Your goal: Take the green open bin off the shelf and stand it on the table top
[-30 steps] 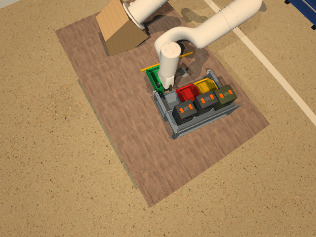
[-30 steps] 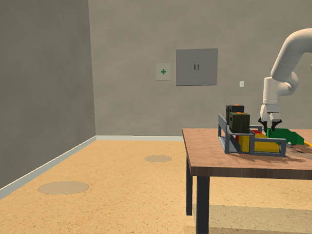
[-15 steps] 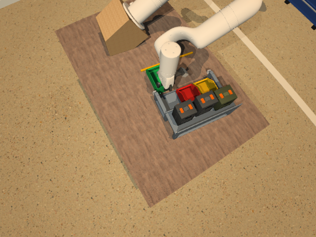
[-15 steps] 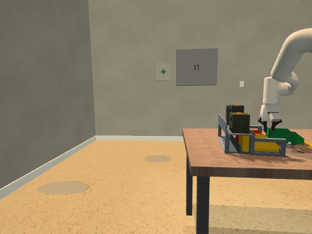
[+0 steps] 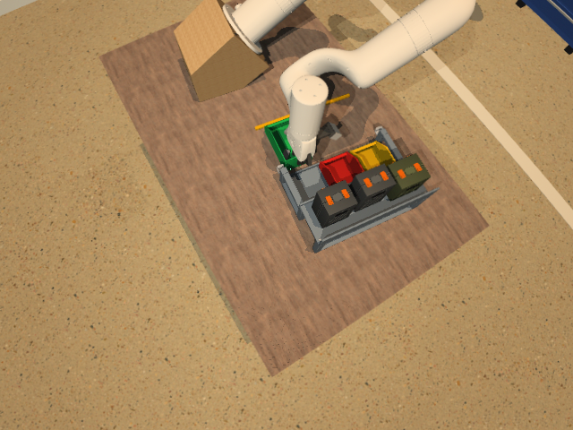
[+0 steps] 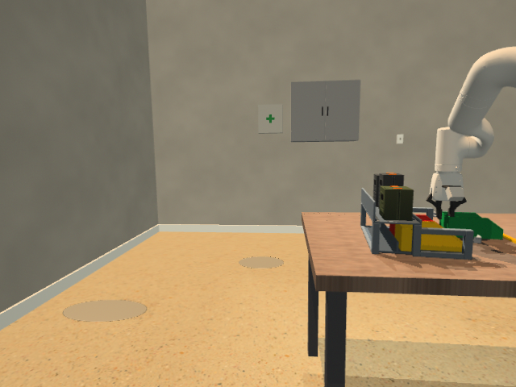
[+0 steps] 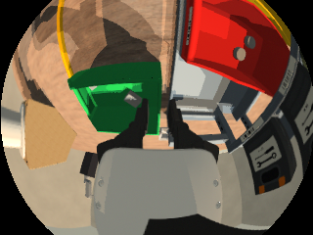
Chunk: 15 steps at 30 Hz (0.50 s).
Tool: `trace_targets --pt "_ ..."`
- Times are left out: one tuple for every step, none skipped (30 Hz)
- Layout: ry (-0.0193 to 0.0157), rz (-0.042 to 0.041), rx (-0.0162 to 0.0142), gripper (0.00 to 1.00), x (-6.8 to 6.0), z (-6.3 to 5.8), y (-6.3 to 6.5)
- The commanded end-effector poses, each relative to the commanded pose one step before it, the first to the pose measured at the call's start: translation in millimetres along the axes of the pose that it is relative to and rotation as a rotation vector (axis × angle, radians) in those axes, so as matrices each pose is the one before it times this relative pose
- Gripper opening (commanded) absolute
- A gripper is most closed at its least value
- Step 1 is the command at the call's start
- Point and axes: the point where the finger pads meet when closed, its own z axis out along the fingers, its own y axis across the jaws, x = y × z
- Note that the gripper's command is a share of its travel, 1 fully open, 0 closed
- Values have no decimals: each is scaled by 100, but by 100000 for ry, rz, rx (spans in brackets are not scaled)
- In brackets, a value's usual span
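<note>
Wrist view: end effector, fingers part-spread, gripping nothing | green bin: on the surface, off the shelf, one grey part inside | red bin: on shelf.

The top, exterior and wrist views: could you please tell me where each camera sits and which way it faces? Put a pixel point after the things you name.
Top: high overhead, looking down on the table [image 5: 259, 278] [image 6: 412, 284]; the arm [image 5: 393, 50] [image 6: 483, 79] and gripper show.
Exterior: off to one side, facing a grey wall and the table's end; part of the arm and the gripper show.
Wrist: on the arm's end, looking past the gripper fingers at the green bin [image 5: 276, 145] [image 6: 471, 225] [image 7: 114, 115].
Top and exterior share the olive case [image 5: 409, 177] [image 6: 396, 204].
</note>
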Motion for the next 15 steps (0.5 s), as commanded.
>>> trace_targets --pt "-42 -50 -120 33 -10 -63 57" --pt "0 0 0 33 0 0 0" --pt "0 0 0 33 0 0 0" --pt "0 0 0 33 0 0 0" --pt "0 0 0 33 0 0 0" --pt "0 0 0 33 0 0 0" --pt "0 0 0 33 0 0 0" --pt "0 0 0 33 0 0 0" --pt "0 0 0 33 0 0 0" --pt "0 0 0 33 0 0 0" --pt "1 1 1 33 0 -1100 0" --pt "1 1 1 33 0 -1100 0" --pt "1 1 1 33 0 -1100 0" --pt "1 1 1 33 0 -1100 0" --pt "1 1 1 33 0 -1100 0"
